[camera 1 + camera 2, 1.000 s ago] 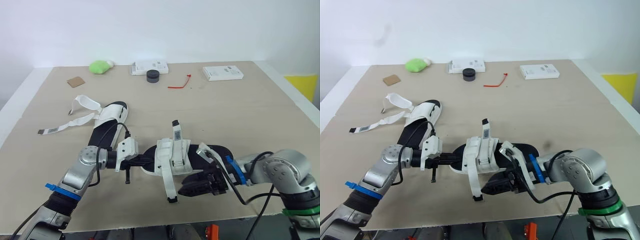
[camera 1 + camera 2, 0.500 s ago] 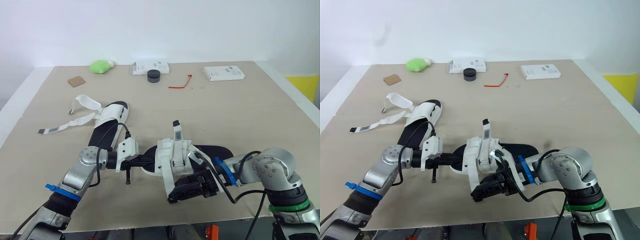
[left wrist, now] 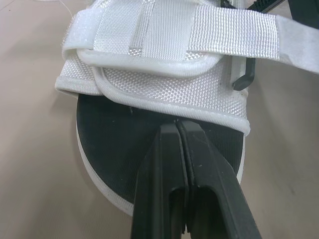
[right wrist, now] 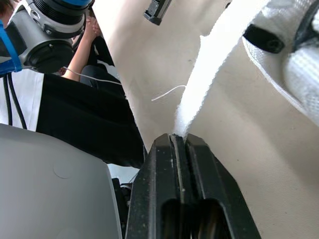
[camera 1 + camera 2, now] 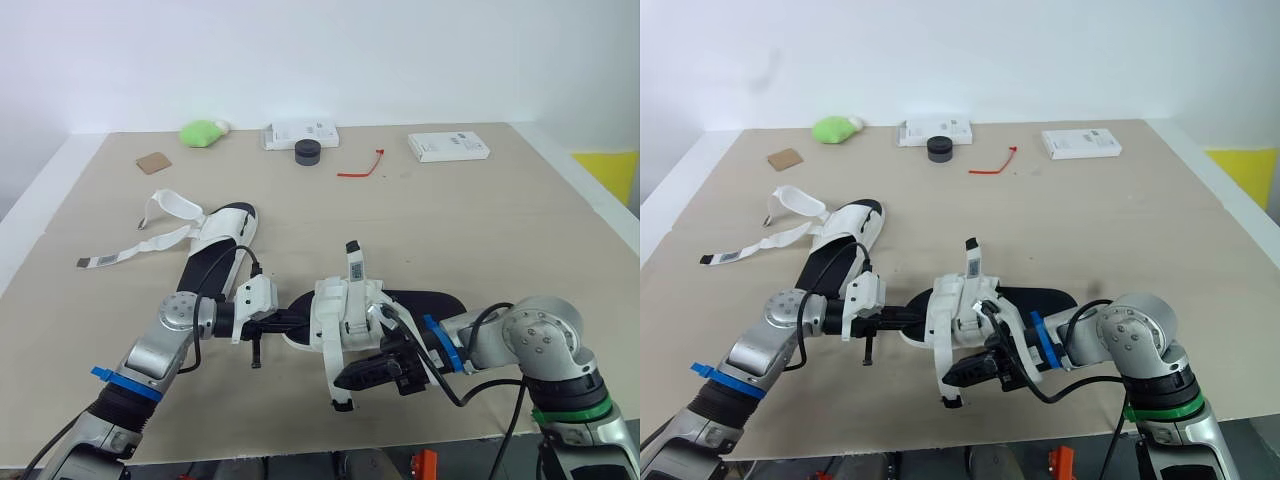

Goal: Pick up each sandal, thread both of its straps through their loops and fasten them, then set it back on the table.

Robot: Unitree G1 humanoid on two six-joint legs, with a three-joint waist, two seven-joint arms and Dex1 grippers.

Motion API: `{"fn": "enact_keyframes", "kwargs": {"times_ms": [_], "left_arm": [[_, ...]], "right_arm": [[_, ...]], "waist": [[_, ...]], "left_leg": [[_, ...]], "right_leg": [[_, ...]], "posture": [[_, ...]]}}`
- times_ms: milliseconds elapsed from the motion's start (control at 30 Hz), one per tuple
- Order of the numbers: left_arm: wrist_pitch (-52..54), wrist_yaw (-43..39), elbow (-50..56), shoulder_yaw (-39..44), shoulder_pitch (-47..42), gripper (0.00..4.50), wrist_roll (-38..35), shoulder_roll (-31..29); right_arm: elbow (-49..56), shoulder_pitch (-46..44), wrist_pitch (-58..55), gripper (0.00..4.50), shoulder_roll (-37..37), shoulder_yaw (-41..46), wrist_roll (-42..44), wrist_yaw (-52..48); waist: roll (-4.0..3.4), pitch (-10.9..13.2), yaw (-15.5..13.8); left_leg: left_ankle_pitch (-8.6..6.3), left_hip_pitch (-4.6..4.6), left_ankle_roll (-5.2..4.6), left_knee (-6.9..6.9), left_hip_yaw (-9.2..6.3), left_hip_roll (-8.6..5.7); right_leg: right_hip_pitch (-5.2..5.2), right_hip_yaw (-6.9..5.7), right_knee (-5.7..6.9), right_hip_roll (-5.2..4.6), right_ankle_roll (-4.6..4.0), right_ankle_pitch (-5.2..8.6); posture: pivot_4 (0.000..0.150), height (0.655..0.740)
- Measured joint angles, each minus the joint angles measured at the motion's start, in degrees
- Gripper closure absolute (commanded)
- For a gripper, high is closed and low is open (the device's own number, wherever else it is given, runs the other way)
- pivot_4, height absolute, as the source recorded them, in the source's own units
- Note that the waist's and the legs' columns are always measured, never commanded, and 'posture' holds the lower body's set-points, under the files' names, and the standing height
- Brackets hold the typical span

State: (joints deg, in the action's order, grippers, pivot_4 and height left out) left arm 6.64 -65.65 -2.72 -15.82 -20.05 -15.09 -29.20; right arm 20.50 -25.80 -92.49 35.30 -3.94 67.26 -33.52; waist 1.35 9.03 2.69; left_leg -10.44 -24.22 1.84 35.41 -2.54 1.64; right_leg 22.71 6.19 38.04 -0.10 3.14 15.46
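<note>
A sandal [image 5: 352, 318] with a flat black sole and a white upper of coarse woven webbing lies near the front edge of a smooth beige table [image 5: 480, 230]. The left gripper [image 3: 178, 124] has its black fingers pressed together, tips on the black footbed at the toe end, against the padded edge of the upper. The right gripper [image 4: 178, 137] pinches a flat white woven strap [image 4: 215, 62] that hangs off the sandal's near side. Another strap [image 5: 353, 266] stands upright and carries a label with print too small to read. A second sandal [image 5: 218, 240] lies further back to the left, its straps loose. Two white boxes [image 5: 447, 146] at the far edge bear unreadable print.
</note>
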Motion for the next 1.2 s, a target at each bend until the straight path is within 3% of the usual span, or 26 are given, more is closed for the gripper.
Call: {"fn": "enact_keyframes", "kwargs": {"times_ms": [133, 333, 533, 633, 833, 967, 1200], "left_arm": [[0.0, 0.0, -0.1, 0.1, 0.0, 4.50, 0.0, 0.0], [-0.1, 0.0, -0.3, -0.1, -0.1, 4.50, 0.1, 0.2], [-0.2, -0.4, -0.7, -0.1, -0.4, 4.50, 0.1, 0.6], [-0.5, -0.6, -1.2, -0.1, -0.8, 4.50, 0.1, 0.8], [-0.6, -0.6, -1.2, -0.1, -0.7, 4.50, 0.4, 1.1], [-0.6, -0.5, -1.0, 0.0, -0.1, 4.50, 0.4, 1.1], [-0.6, 0.1, -0.6, 0.1, 0.4, 4.50, 0.4, 1.1]], "right_arm": [[-0.5, -1.3, -0.2, 4.42, 0.3, 1.8, 3.3, 0.3], [-6.6, -13.9, -0.2, 4.42, -0.7, 7.4, 10.2, 4.8], [-16.0, -21.2, -0.2, 4.42, -3.2, 6.2, 8.5, 11.1], [-25.7, -24.8, -0.1, 4.42, -5.8, 5.1, 4.7, 15.0], [-35.4, -27.2, -0.1, 4.42, -6.5, 4.0, 3.3, 17.5], [-37.8, -27.0, -0.1, 4.42, -4.0, 1.6, 9.3, 19.6], [-41.3, -26.0, 0.3, 4.42, 1.7, -7.4, 30.0, 27.3]], "waist": [[-0.01, 0.0, 0.0], [0.01, 0.0, 0.0], [-0.02, 0.0, -0.1], [-0.03, 0.0, -0.1], [-0.03, 0.0, -0.1], [-0.05, 0.0, -0.1], [-0.05, 0.0, 0.0]], "left_leg": [[0.00, 0.00, 0.00, 0.00, 0.01, 0.00], [0.04, 0.01, -0.07, 0.01, 0.02, 0.02], [0.04, -0.06, -0.07, -0.02, 0.02, -0.02], [0.05, -0.07, -0.07, 0.00, 0.05, -0.04], [0.05, -0.09, -0.08, 0.00, 0.05, -0.09], [0.05, -0.09, -0.09, -0.01, 0.04, -0.09], [0.05, -0.08, -0.09, 0.00, 0.05, -0.09]], "right_leg": [[0.00, 0.01, 0.00, -0.01, 0.01, -0.01], [0.01, 0.01, 0.00, 0.00, -0.07, -0.04], [0.06, 0.03, 0.00, -0.02, -0.01, -0.05], [0.06, 0.05, 0.00, -0.05, -0.02, -0.07], [0.03, 0.06, -0.01, -0.09, 0.00, -0.05], [0.03, 0.06, -0.01, -0.09, 0.01, -0.05], [0.01, 0.09, -0.01, -0.09, -0.03, -0.03]], "posture": [[0.150, 0.7400], [0.150, 0.7400], [0.150, 0.7400], [0.150, 0.7400], [0.150, 0.7400], [0.150, 0.7400], [0.150, 0.7400]]}}
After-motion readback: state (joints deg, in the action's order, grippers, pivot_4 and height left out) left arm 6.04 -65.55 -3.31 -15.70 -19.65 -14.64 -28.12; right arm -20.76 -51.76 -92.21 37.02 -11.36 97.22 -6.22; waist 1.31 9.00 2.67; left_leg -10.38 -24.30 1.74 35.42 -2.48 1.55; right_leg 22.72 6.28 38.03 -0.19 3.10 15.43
